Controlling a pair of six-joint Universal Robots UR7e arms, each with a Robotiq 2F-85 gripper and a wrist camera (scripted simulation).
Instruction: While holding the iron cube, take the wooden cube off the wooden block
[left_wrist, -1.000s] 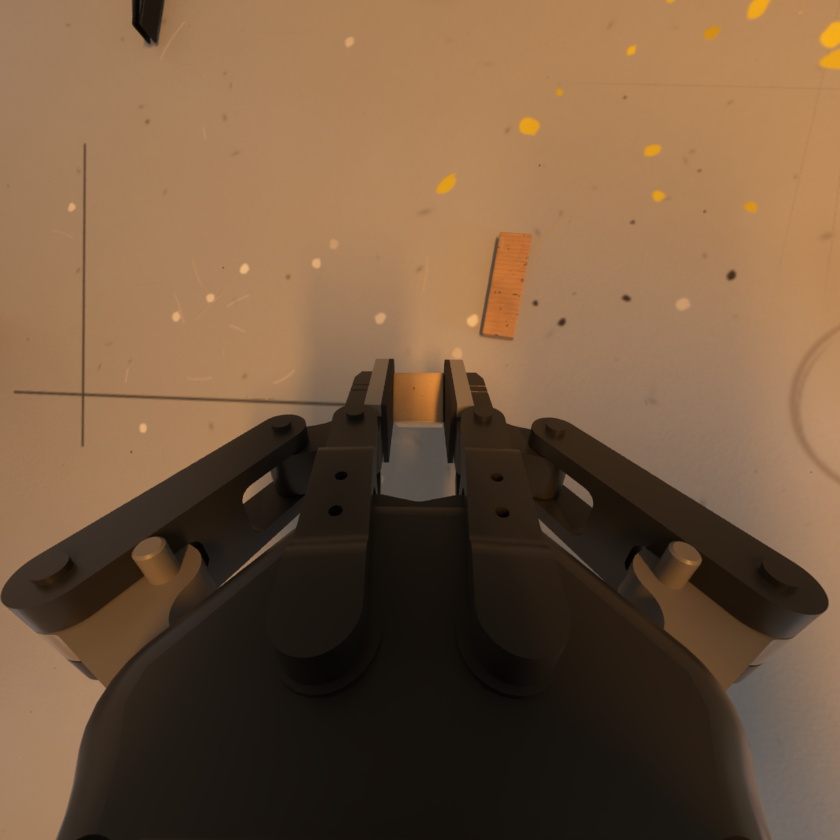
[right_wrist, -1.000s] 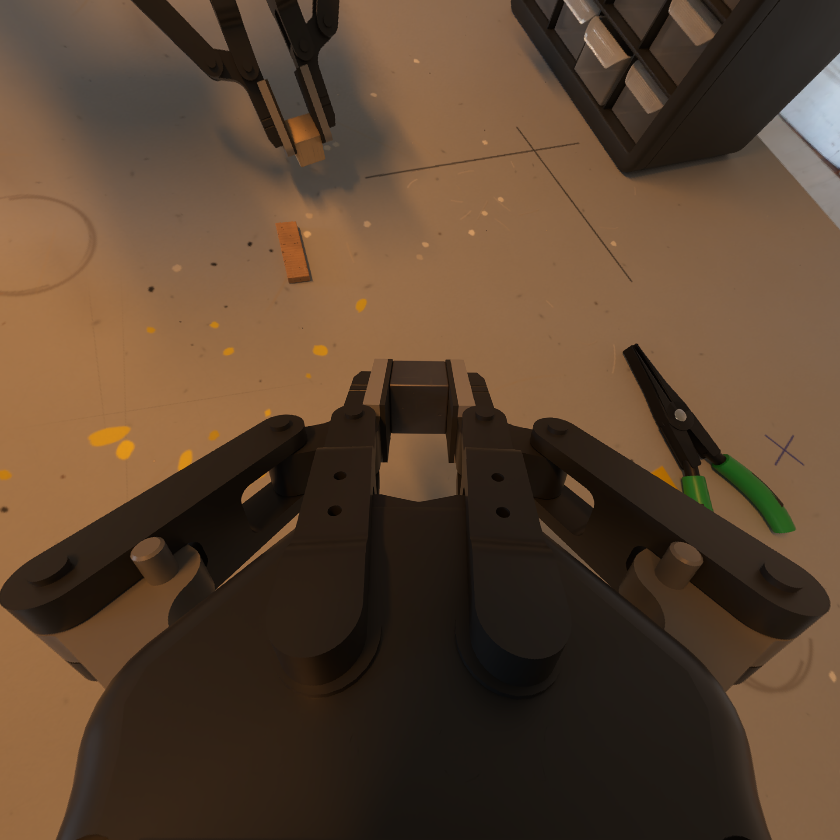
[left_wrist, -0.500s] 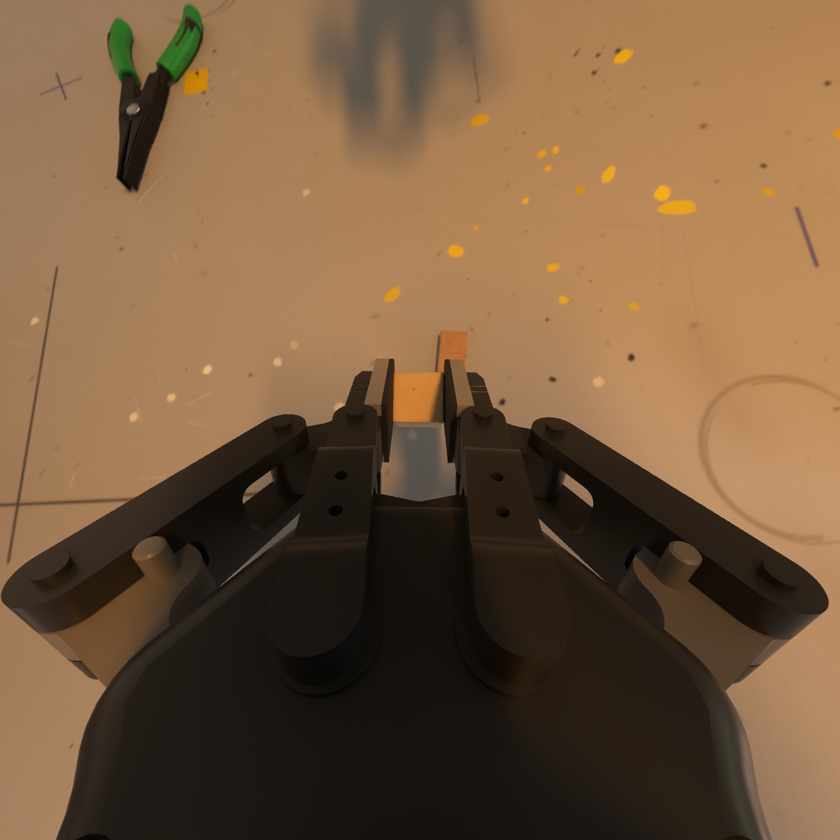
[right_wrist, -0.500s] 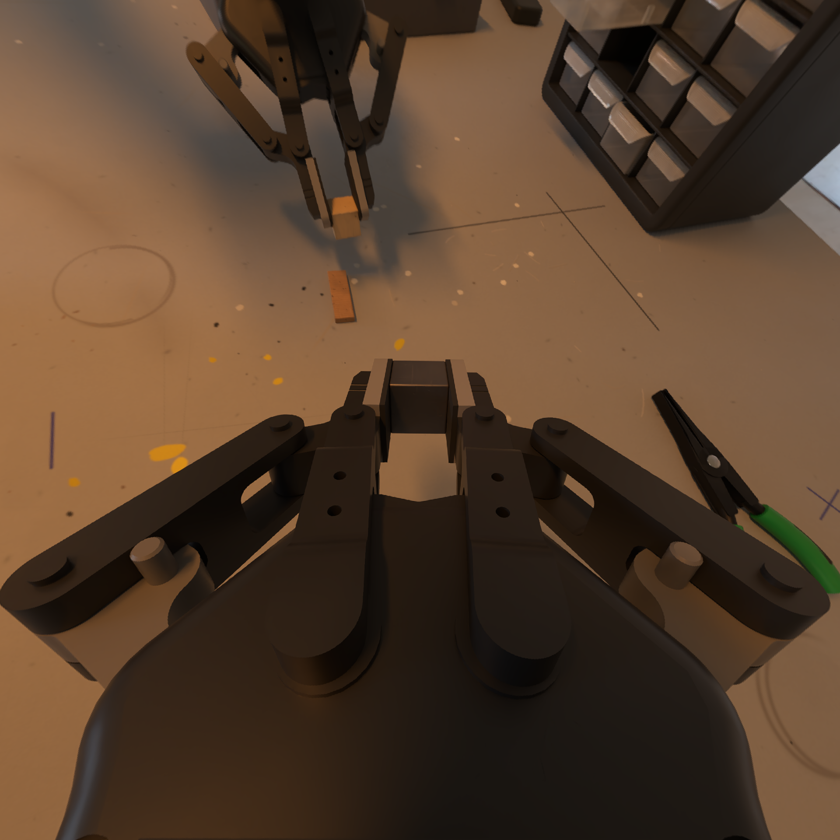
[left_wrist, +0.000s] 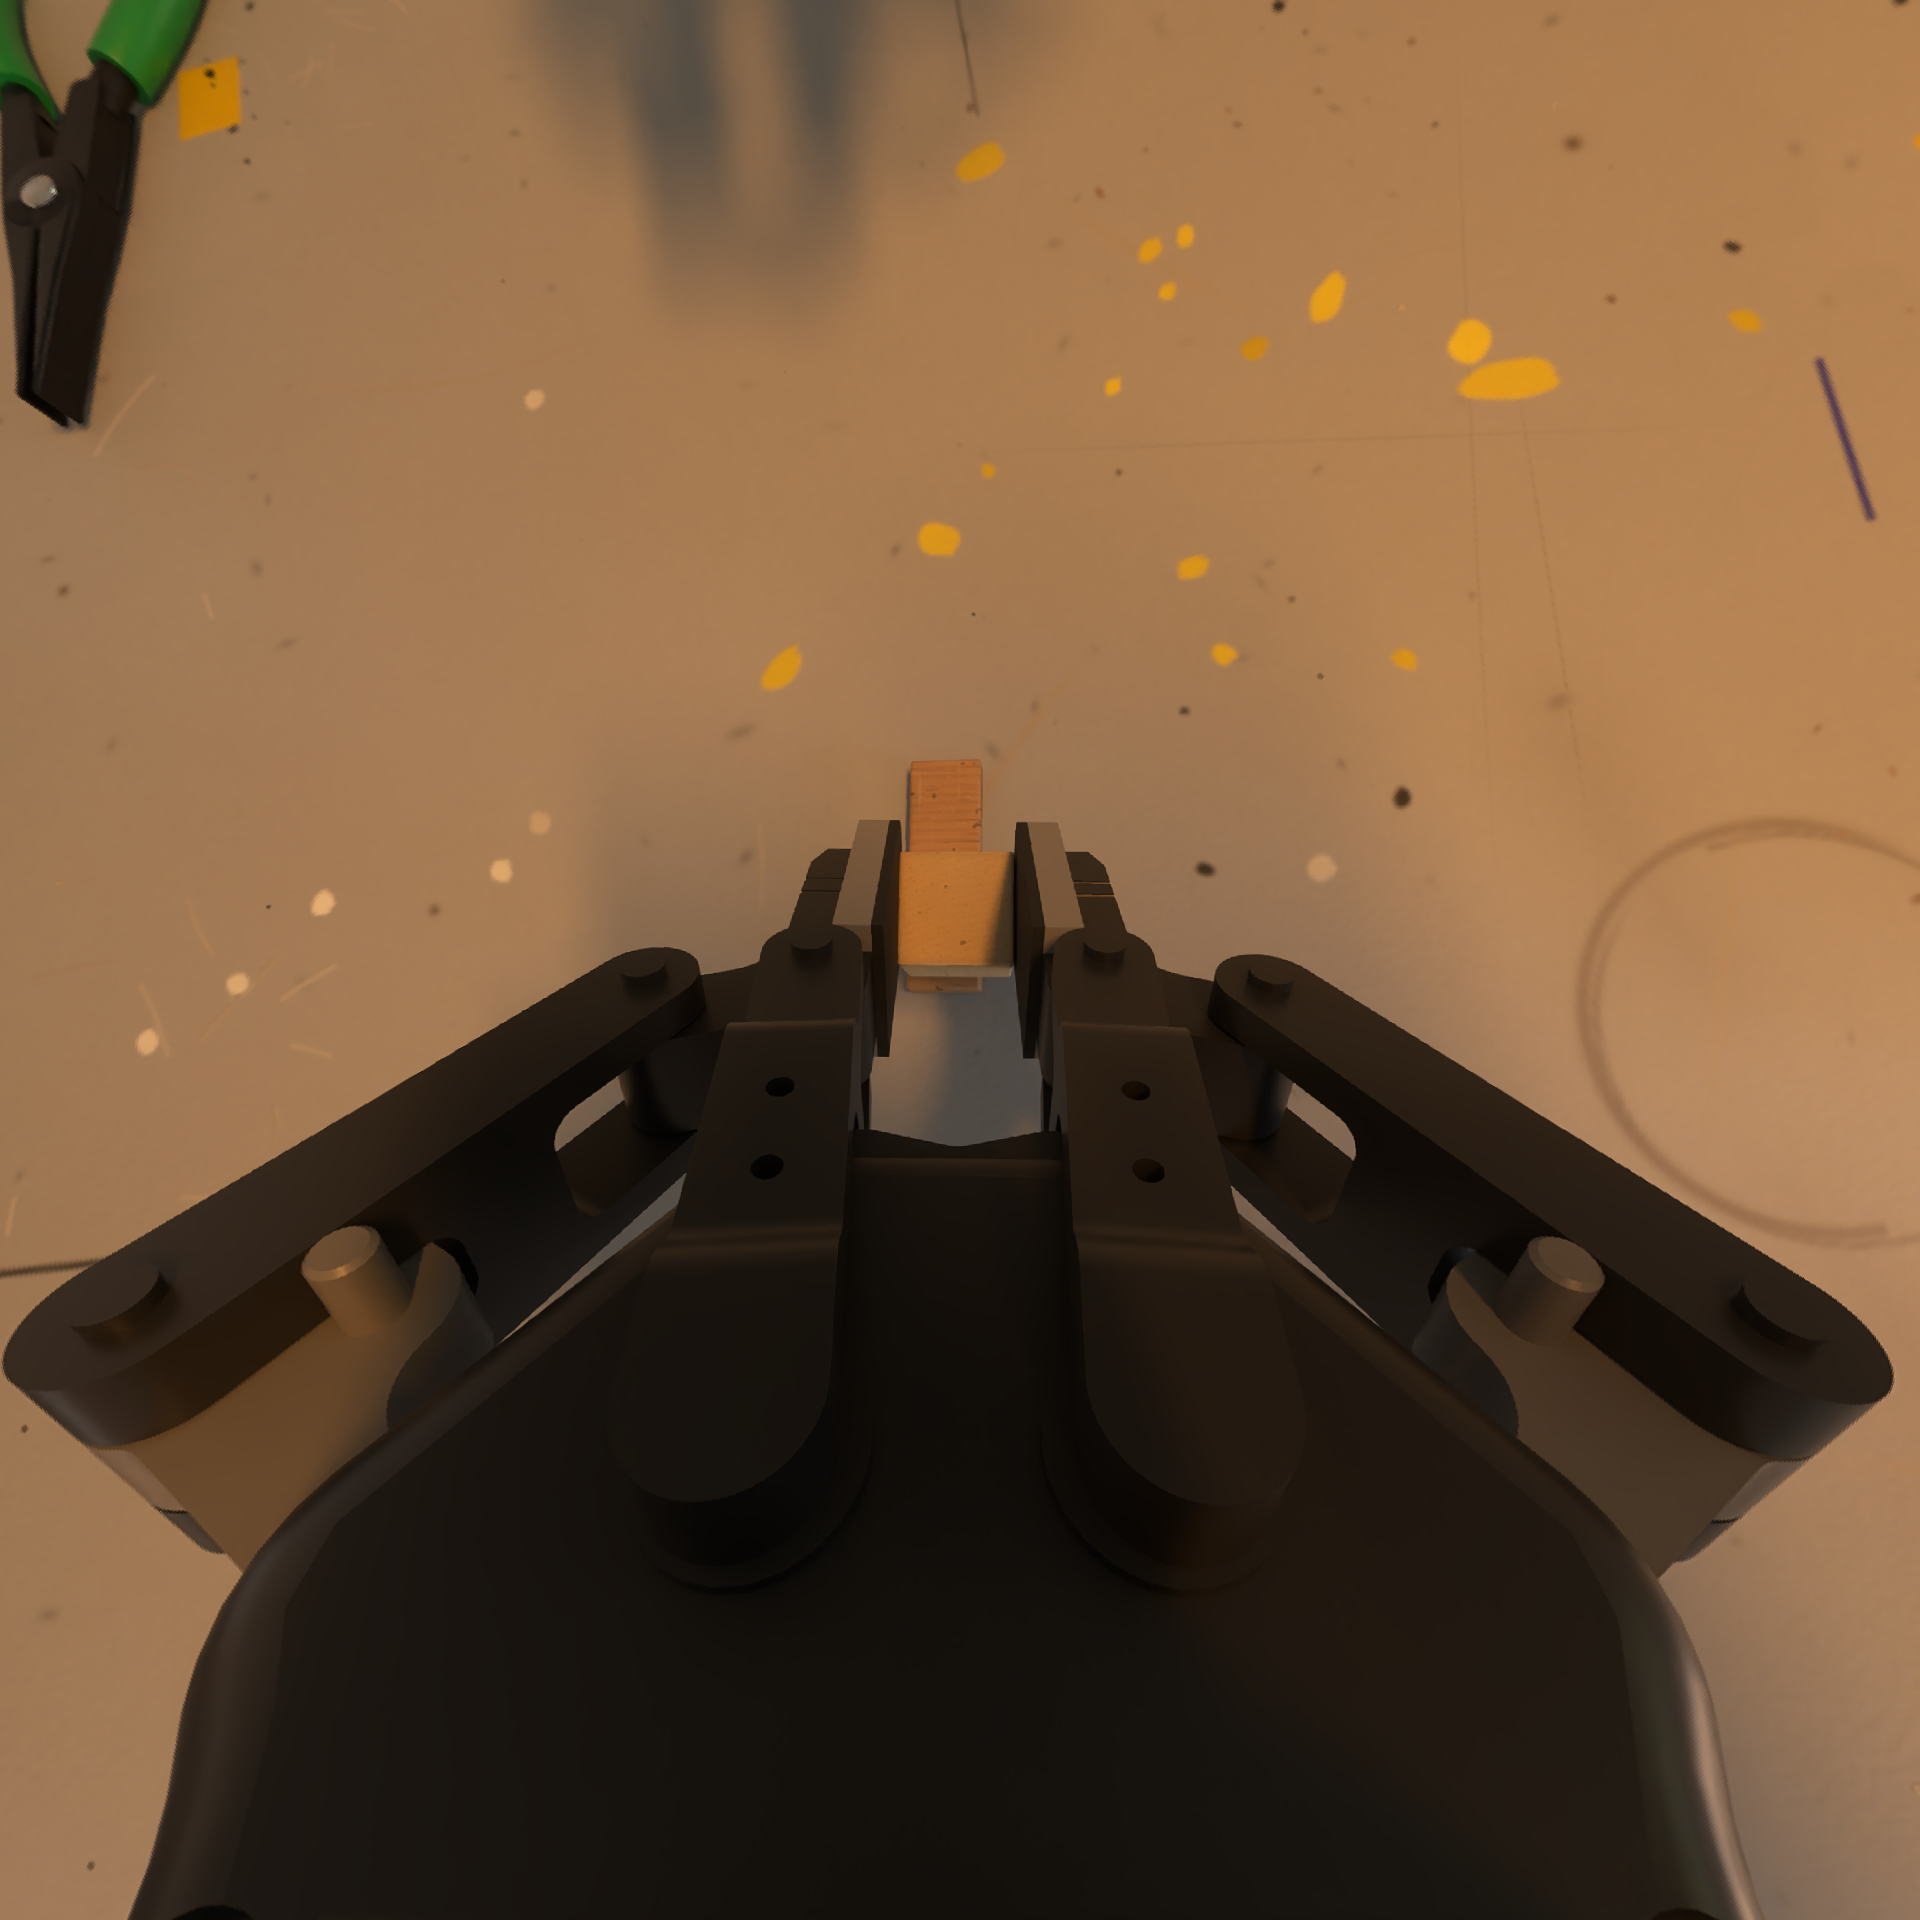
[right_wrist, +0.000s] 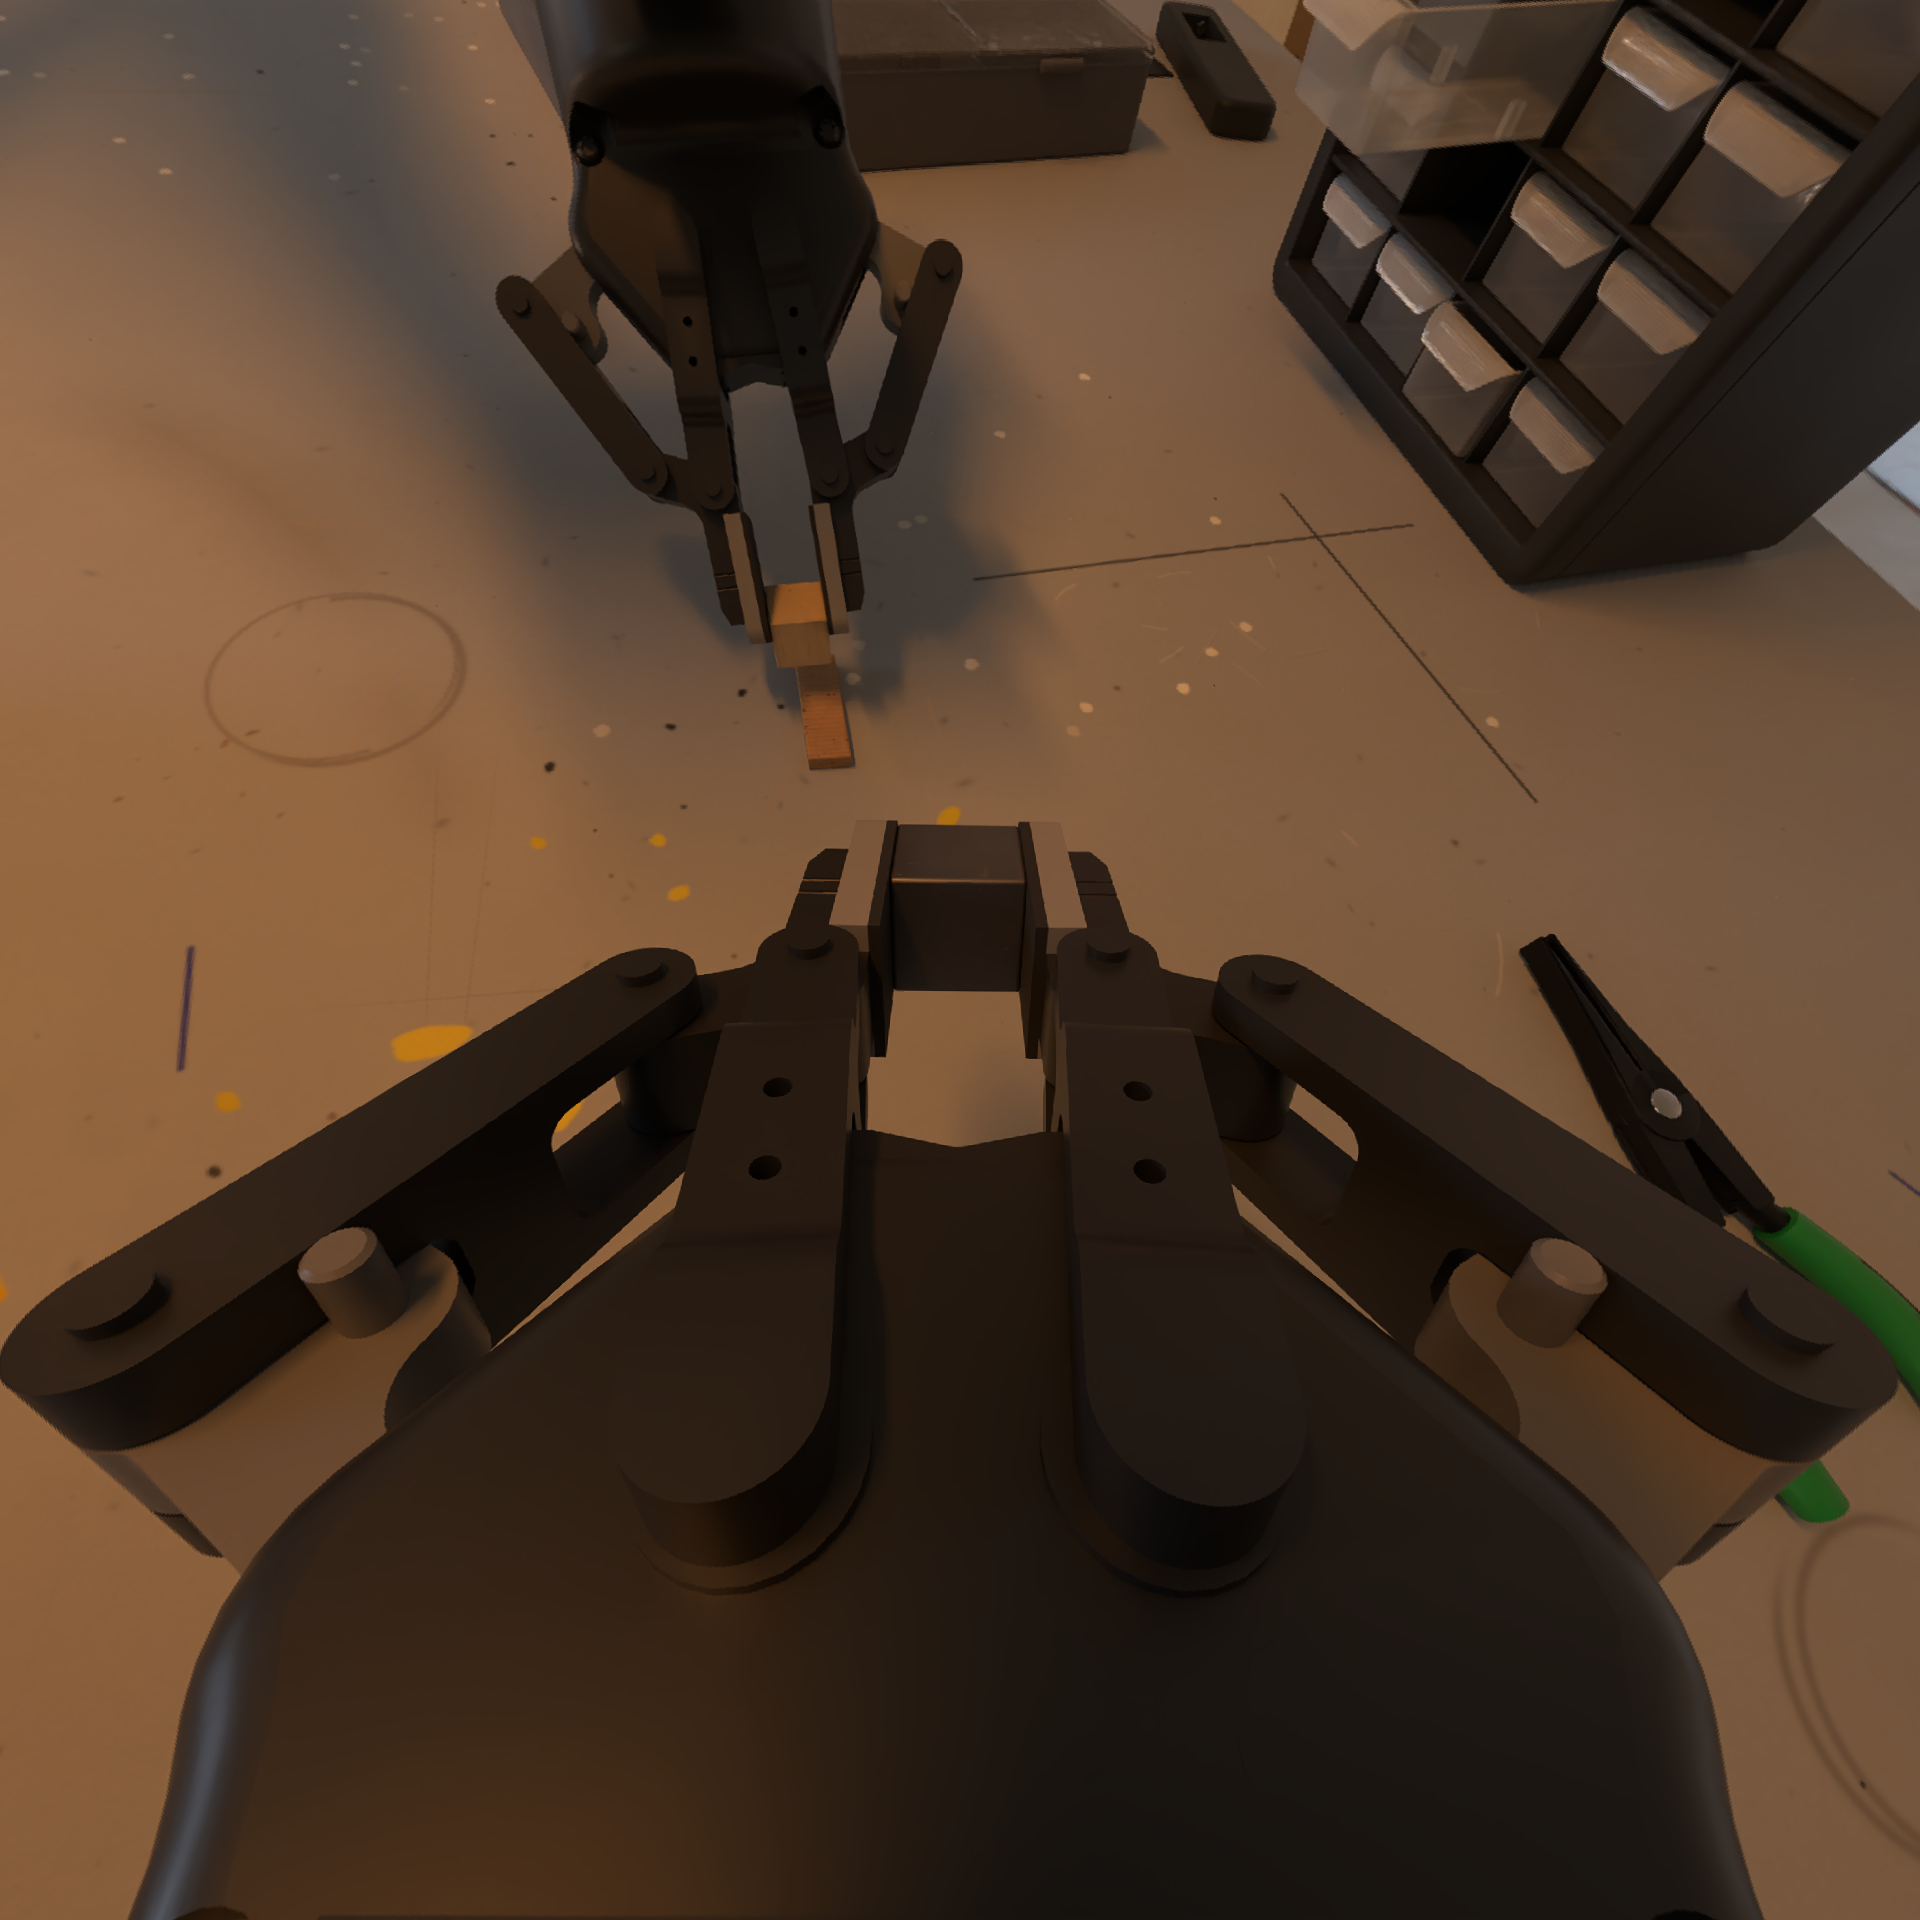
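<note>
My left gripper (left_wrist: 956, 878) is shut on the wooden cube (left_wrist: 954, 920), a small tan cube. It holds the cube right over one end of the wooden block (left_wrist: 945, 805), a thin flat strip lying on the table. I cannot tell whether cube and block touch. The right wrist view shows the same left gripper (right_wrist: 795, 608), cube (right_wrist: 800, 634) and block (right_wrist: 828, 727) from the opposite side. My right gripper (right_wrist: 956, 862) is shut on the iron cube (right_wrist: 956, 914), a dark grey cube, held above the table short of the block.
Green-handled pliers (left_wrist: 62, 239) lie on the table, also in the right wrist view (right_wrist: 1662, 1122). A black drawer cabinet (right_wrist: 1621, 312) stands at the far right, with a grey box (right_wrist: 987, 94) and a small black object (right_wrist: 1216, 73) behind the left arm.
My left gripper has carried the wooden cube sideways from beside the block to over its end. My right gripper has drawn back and tilted up, still gripping the iron cube.
</note>
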